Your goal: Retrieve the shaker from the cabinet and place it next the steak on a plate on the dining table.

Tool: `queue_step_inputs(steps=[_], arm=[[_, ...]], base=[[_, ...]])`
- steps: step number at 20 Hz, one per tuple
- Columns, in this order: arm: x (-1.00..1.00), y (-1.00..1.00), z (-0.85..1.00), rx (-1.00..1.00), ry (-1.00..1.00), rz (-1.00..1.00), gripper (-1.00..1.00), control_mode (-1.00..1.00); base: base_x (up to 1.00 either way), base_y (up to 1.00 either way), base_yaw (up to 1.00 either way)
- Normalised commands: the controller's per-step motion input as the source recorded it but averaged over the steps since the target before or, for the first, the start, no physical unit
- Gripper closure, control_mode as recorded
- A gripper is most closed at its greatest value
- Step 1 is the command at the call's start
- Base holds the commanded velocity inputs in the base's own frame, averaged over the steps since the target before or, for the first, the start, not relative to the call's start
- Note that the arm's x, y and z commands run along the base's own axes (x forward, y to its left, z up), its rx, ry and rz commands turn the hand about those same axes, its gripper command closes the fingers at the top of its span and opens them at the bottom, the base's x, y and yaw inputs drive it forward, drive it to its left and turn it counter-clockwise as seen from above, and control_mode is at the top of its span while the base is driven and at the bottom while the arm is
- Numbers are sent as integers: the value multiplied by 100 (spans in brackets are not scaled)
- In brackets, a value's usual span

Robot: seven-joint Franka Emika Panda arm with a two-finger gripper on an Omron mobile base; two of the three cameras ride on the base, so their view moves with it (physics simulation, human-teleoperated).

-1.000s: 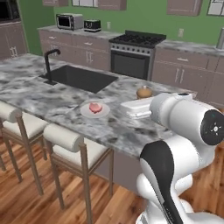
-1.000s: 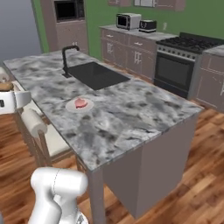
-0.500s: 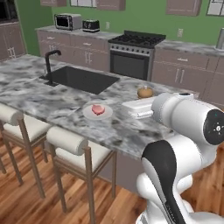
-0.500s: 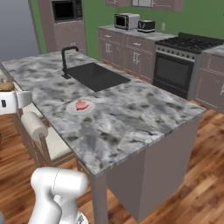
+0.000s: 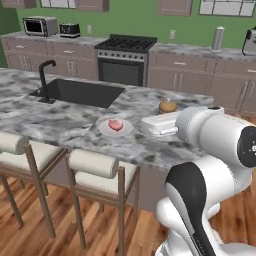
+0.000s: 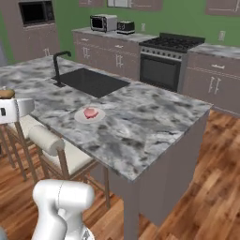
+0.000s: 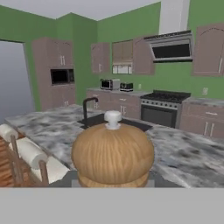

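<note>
Green walls and brownish cabinets ring this kitchen, with the marble island counter [image 5: 75, 125] in the middle. Nearest, two cushioned stools [image 5: 100, 170] stand tucked against its near side. In the hand view the shaker [image 7: 112, 153] looms large and upright, its rounded wooden dome topped by a small pale knob; the fingers sit hidden under it, apparently closed on its lower part, though the contact itself is out of sight. In the left base view its brown top [image 5: 168, 106] peeks just beyond the white hand, above the counter's right end. Left of the hand lies the plate [image 5: 116, 128], holding the steak [image 5: 115, 124] at its middle and nothing else; the shaker is near the plate but apart from it. Farther along, the black sink [image 5: 82, 92] is set into the marble with a dark faucet [image 5: 46, 80] at its left rim. Against the back wall stand the stove [image 5: 125, 60], a microwave [image 5: 39, 26] and a toaster [image 5: 70, 30].
</note>
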Motion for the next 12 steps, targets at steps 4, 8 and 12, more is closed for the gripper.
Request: queue_step_inputs(steps=[4,8,12], arm=[[0,0,0,0,0,0,100,100],[0,0,0,0,0,0,100,100],[0,0,0,0,0,0,100,100]], base=[[14,89,0],[80,13,-9],[71,-67,-27]])
